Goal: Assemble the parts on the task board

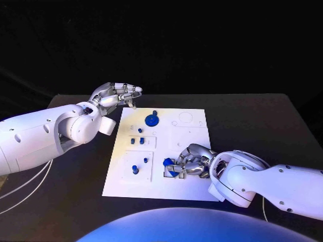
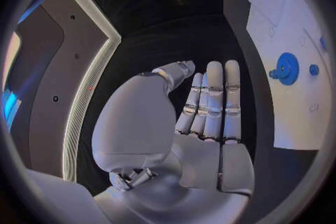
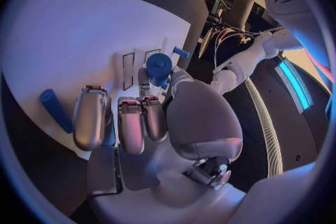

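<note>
The white task board [image 1: 177, 136] lies in the middle of the black table. A blue gear [image 1: 153, 120] sits near its far edge, and several small blue parts [image 1: 135, 170] stand in slots along its left side. My right hand [image 1: 192, 162] is held above the board's near right part and pinches a blue round part [image 3: 158, 64] between thumb and finger. A blue cylinder [image 3: 55, 109] lies loose on the board beside that hand. My left hand [image 1: 119, 95] hovers off the board's far left corner, fingers straight and holding nothing. The gear [image 2: 285, 69] is also seen past this hand.
The black table [image 1: 278, 126] runs bare around the board on both sides. Empty round recesses [image 1: 184, 118] mark the board's far right part. My left forearm [image 1: 52, 133] stretches along the board's left side.
</note>
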Robot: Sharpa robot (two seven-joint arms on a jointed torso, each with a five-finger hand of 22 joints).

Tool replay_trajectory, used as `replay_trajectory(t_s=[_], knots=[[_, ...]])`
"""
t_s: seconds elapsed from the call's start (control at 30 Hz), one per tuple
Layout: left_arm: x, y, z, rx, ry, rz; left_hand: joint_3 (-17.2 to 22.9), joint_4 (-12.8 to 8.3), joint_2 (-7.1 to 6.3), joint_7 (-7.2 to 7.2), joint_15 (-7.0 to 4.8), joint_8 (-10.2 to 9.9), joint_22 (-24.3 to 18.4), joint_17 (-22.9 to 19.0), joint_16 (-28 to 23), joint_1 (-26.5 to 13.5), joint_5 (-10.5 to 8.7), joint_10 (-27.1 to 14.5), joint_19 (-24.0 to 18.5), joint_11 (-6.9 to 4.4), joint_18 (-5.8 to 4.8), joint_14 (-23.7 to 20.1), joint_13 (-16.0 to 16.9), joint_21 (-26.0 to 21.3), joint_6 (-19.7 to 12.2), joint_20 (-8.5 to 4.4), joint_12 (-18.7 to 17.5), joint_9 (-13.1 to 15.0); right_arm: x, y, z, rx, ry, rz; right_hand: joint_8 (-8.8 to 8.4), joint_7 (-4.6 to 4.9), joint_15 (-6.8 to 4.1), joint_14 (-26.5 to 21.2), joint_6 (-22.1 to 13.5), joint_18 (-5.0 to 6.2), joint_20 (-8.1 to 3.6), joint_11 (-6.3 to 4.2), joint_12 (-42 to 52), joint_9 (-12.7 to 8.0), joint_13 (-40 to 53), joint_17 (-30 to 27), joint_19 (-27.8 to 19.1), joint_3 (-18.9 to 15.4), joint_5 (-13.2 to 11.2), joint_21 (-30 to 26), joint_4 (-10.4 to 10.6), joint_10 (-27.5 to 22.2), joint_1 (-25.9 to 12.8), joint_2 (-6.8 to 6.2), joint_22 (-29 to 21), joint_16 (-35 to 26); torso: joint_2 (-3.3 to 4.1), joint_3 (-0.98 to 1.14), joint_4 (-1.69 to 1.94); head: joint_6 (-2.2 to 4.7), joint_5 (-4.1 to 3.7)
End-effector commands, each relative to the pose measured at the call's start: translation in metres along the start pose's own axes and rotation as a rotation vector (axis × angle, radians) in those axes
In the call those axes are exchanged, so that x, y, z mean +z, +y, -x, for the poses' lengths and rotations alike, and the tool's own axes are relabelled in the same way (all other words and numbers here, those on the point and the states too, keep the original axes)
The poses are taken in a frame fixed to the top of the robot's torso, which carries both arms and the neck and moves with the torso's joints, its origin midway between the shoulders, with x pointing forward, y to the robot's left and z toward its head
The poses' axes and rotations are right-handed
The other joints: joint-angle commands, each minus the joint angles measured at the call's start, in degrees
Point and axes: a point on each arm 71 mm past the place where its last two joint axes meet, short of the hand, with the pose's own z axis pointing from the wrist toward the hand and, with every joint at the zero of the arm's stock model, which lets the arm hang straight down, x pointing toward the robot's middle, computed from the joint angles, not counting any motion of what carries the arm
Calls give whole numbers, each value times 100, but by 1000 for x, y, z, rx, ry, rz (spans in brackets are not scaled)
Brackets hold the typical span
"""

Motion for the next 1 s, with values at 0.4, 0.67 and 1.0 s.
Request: replay_trajectory(t_s=[0.4, 0.67, 1.0], knots=[[-1, -1, -1, -9, 14, -1, -12, 4, 18, 7, 40, 31, -8, 8, 48, -17, 22, -27, 3, 4, 81, -4, -19, -2, -28, 35, -15, -9, 4, -6, 2, -19, -9, -36, 40, -405, -55, 534, 567, -91, -40, -47, 26, 64, 1036, 1164, 171, -4, -6, 20, -34, 388, -49, 11, 1103, 34, 5, 9, 0, 1, 9], [-1, -1, -1, -9, 15, 1, -12, 4, 18, 7, 40, 31, -8, 8, 48, -17, 22, -27, 3, 4, 81, -4, -19, -2, -28, 35, -15, -9, 4, -4, 0, -24, 6, -26, 37, -408, -61, 534, 582, -92, -46, -51, 26, 73, 1043, 1165, 172, -40, -14, 24, -28, 392, -176, -15, 1104, 33, -2, 11, -2, 1, 7], [-1, -1, -1, -8, 14, 3, -12, 4, 18, 7, 40, 31, -8, 8, 48, -17, 22, -27, 3, 4, 81, -4, -19, -2, -28, 35, -15, -9, 5, -4, 0, -44, -2, -23, 56, -418, -67, 533, 617, -89, -53, -57, -20, 154, 1042, 1161, 167, -574, -26, 2, -14, 388, -1074, -196, 1100, 30, -3, 5, 6, 1, -5]])
